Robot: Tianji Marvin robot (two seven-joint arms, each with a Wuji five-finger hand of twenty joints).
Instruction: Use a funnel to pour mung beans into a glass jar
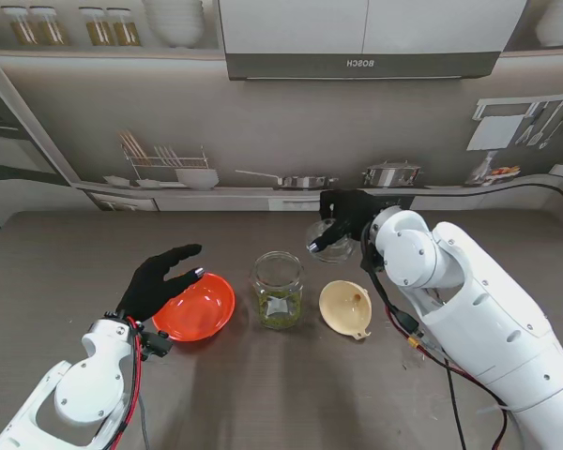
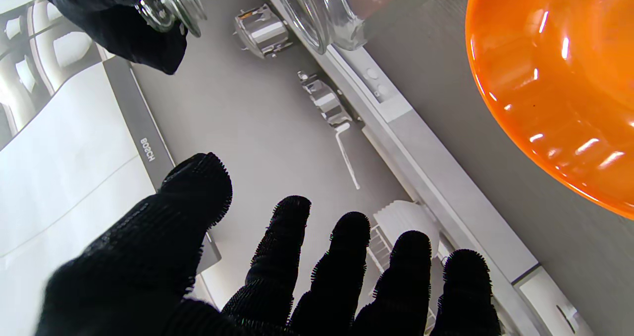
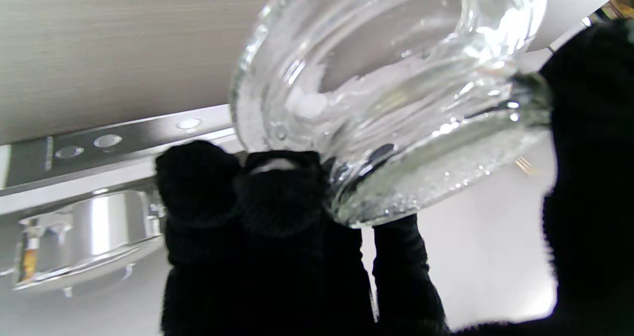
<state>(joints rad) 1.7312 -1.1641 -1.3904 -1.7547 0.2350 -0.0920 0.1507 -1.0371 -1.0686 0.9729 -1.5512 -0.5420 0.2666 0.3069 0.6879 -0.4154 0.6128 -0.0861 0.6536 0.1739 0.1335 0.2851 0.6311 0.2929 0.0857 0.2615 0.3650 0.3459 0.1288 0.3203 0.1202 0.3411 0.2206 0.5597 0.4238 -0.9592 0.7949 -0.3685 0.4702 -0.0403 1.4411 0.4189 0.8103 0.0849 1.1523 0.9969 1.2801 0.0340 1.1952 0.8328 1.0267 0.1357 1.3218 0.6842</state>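
Observation:
A clear glass jar (image 1: 278,289) stands upright mid-table with a layer of green mung beans in its bottom; its rim (image 2: 317,14) shows in the left wrist view. To its right a cream funnel (image 1: 345,307) rests on the table, apart from the jar. My right hand (image 1: 352,214), in a black glove, is raised behind the jar and shut on the jar's clear glass lid (image 1: 327,239), which is tilted. My left hand (image 1: 159,281) hovers open, fingers (image 2: 277,276) spread, over the far-left rim of an orange bowl (image 1: 196,307).
The orange bowl (image 2: 559,88) looks empty and sits left of the jar. A printed kitchen backdrop with a counter edge (image 1: 281,192) closes off the far side of the table. My right forearm (image 1: 479,309) crosses the right half of the table.

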